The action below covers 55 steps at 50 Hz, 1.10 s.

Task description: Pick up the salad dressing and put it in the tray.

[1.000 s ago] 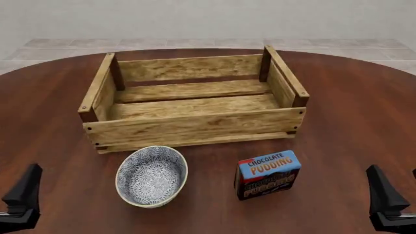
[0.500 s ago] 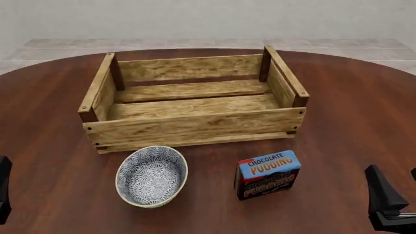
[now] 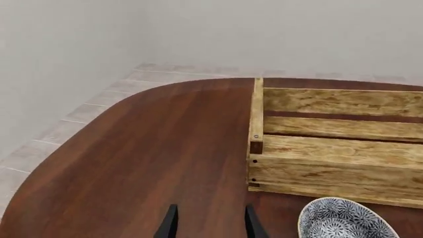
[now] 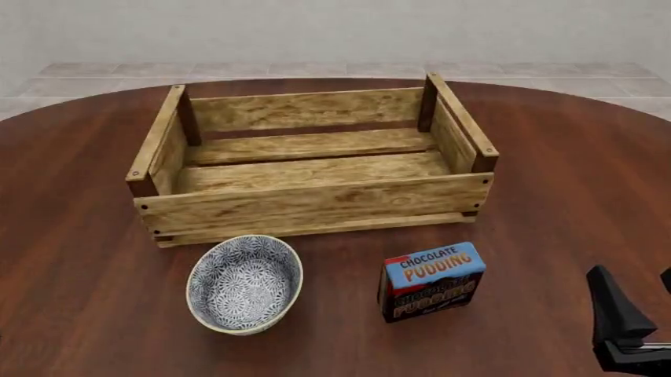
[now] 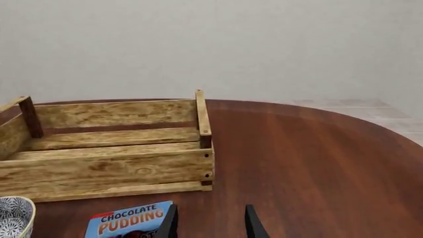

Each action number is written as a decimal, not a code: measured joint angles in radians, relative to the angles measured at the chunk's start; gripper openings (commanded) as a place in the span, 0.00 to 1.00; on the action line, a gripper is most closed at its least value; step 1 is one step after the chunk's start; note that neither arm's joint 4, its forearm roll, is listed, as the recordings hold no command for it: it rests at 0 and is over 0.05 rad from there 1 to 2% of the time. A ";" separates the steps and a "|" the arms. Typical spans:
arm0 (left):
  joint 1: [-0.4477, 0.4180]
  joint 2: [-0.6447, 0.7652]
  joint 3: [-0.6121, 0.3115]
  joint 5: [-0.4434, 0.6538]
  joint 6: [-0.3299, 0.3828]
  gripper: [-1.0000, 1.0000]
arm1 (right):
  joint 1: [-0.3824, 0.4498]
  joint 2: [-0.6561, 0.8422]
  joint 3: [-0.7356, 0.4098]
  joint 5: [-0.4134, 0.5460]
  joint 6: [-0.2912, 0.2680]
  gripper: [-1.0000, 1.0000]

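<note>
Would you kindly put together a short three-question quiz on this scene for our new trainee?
1. Fill in: in the front view, the bowl sits on the table just in front of the tray's ___ half.
2. Which item stands nearest the right end effector? A) bowl B) chocolate pudding box C) tray
3. True or false: the salad dressing is resting inside the tray.

Key: 1. left. 2. B. 3. False; the tray holds nothing, and no bottle shows in any view.
</note>
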 measured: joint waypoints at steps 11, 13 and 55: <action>0.078 0.000 0.012 0.031 0.011 1.00 | 0.004 0.004 0.001 -0.005 -0.001 1.00; 0.093 0.000 0.017 0.033 0.014 1.00 | 0.005 0.006 0.001 -0.006 -0.001 1.00; 0.302 0.067 0.153 -0.070 0.029 1.00 | 0.021 0.025 0.002 -0.019 -0.020 1.00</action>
